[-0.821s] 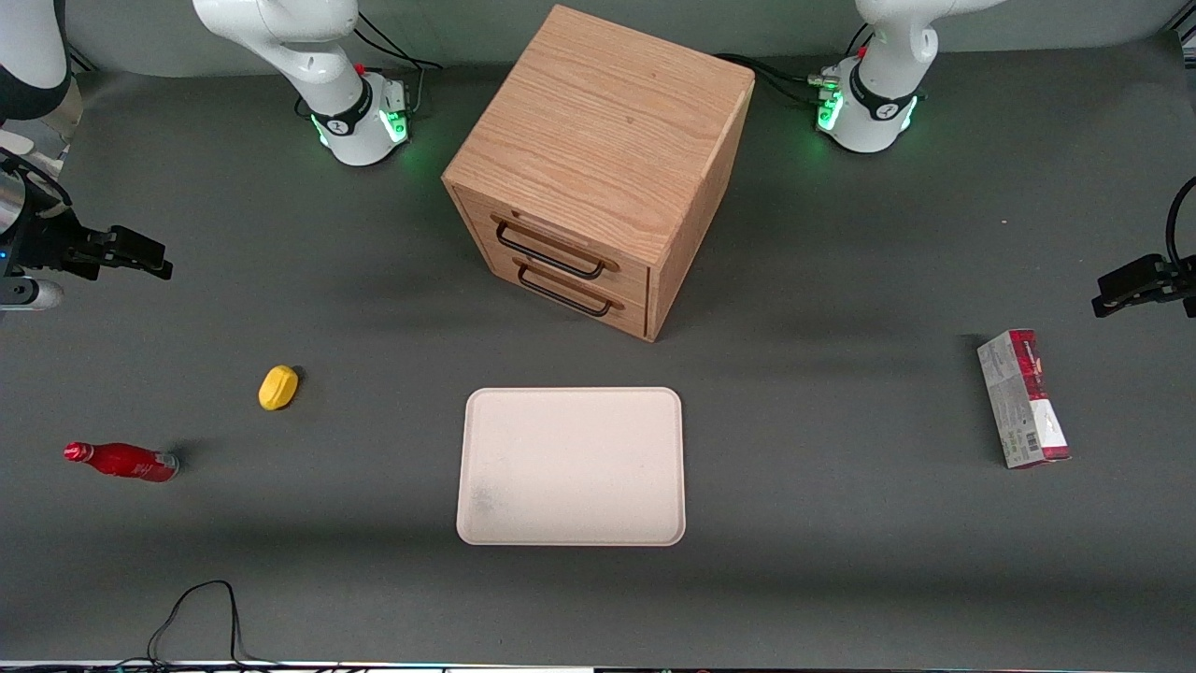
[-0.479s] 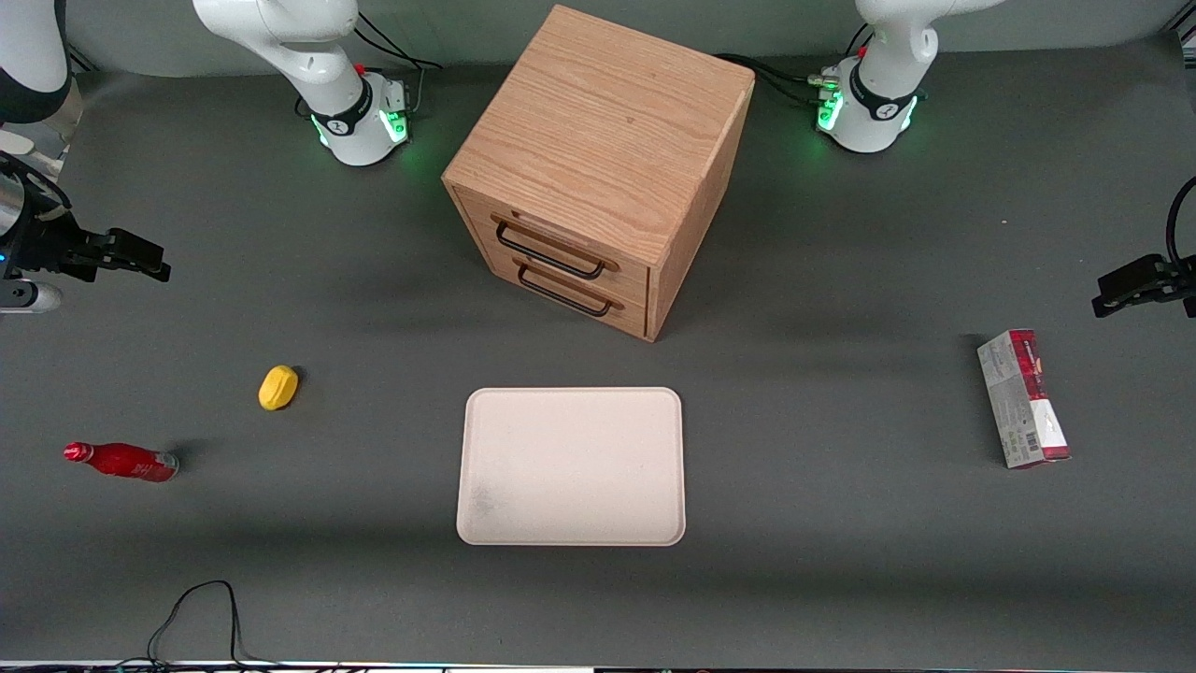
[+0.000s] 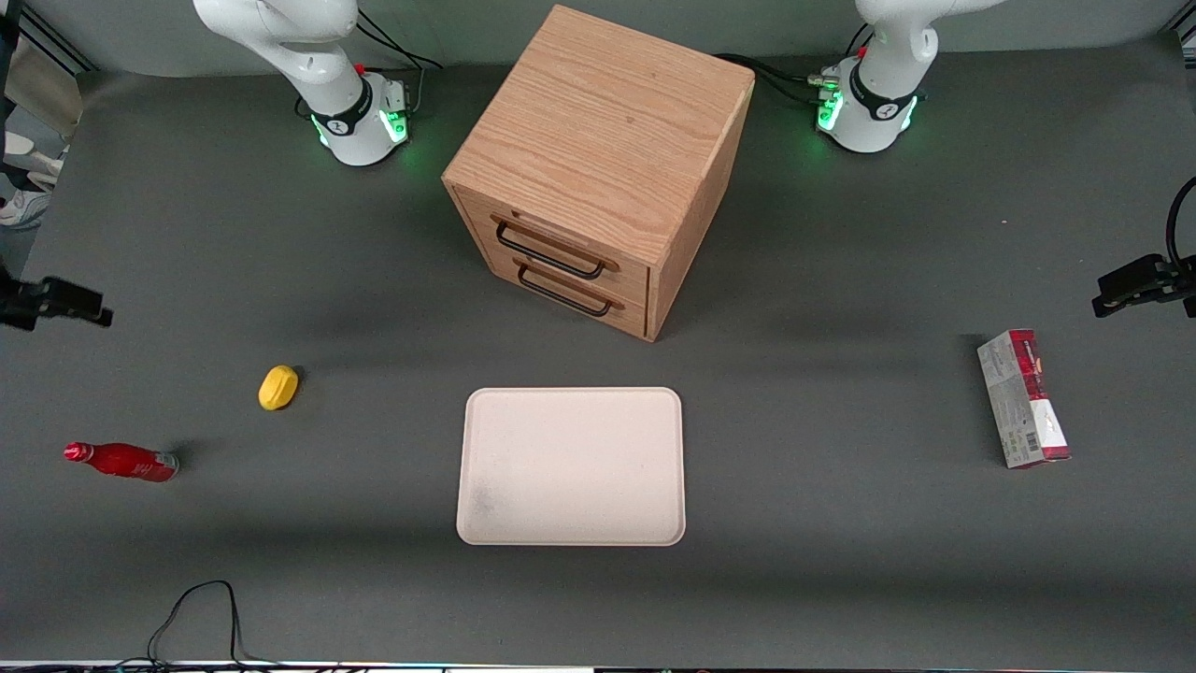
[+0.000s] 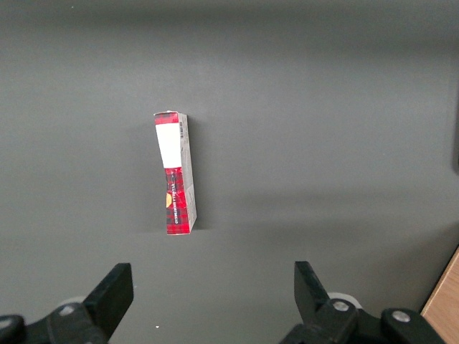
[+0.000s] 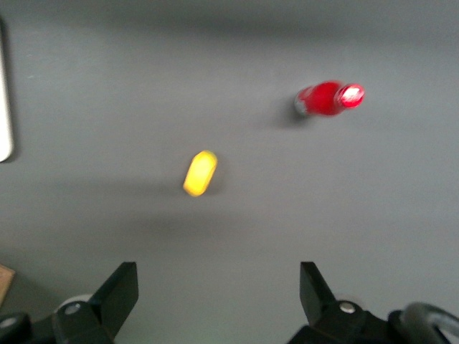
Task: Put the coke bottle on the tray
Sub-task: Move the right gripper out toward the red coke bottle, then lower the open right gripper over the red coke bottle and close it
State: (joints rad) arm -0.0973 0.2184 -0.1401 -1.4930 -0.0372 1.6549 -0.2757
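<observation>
Red, slim coke bottle (image 3: 121, 462) lying on its side; cream tray (image 3: 571, 466) fully visible from front only. Gripper (image 5: 219, 301) spread, empty, above table. Yellow rounded object (image 5: 199, 173) nearby.

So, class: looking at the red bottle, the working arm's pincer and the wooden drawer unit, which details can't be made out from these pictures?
- Small slim red bottle: its white marking is too small in the front view and motion-blurred in the right wrist view.
- Pincer, open above the table: the frame edge cuts off most of it in the front view.
- Wooden drawer unit: contents hidden by shut fronts.
</observation>
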